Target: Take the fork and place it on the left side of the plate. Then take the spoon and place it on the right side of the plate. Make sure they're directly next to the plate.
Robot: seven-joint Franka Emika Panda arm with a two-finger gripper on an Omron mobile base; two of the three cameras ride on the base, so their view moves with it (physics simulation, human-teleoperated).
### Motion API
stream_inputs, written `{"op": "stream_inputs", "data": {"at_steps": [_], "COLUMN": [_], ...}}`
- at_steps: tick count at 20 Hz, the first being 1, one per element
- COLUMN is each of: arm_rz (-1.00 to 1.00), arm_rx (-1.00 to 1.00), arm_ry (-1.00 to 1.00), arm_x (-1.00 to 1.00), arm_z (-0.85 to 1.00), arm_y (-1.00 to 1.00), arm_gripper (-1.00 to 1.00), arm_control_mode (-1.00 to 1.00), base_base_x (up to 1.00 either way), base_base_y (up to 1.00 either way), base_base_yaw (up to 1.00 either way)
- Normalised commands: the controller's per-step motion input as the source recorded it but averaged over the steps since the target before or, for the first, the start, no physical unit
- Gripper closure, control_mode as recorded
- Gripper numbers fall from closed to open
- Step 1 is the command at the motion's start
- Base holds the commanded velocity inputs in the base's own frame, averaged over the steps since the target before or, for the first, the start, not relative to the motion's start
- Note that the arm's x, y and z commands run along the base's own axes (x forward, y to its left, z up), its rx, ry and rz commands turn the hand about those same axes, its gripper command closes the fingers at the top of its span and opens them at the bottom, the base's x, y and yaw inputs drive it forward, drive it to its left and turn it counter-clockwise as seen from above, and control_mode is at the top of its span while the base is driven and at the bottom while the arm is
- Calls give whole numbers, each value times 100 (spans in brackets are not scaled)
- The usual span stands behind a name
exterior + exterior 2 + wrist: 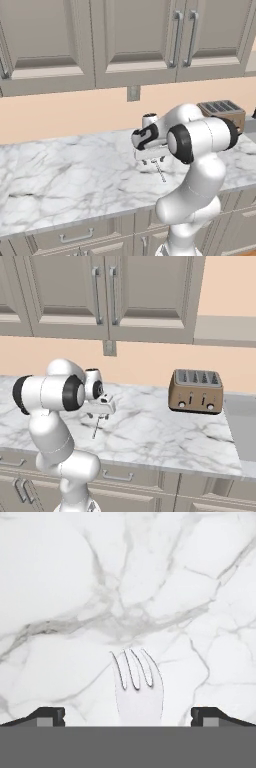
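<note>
Brown four-slot toaster on marble counter, below grey cabinets.

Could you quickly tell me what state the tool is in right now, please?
Tool: open, holding nothing; its fingertips stand on either side of the fork lying on the counter.

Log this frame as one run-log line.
stage: approach fork | gripper: open, above pale silver pronged metal fork, astride it | fork: flat on white marble counter | held: nothing | nearby: brown four-slot toaster
</note>
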Motion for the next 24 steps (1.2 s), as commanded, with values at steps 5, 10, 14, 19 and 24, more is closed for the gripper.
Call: {"op": "stream_inputs", "data": {"at_steps": [5,10,14,19,24], "arm_rz": [0,-3,-7,-7,-1], "arm_rx": [0,0,0,0,0], "arm_ry": [6,0,0,0,0], "arm_x": [-9,-16,-35,-14,15], "arm_z": [0,-9,-3,-9,-17], "arm_y": [0,-5,-4,-2,0], "arm_gripper": [-100,-100,-100,-100,100], "arm_control_mode": [-100,-100,-100,-100,-100], "base_base_x": [0,0,0,0,0], "base_base_y": [0,0,0,0,0], "base_base_yaw": [0,0,0,0,0]}}
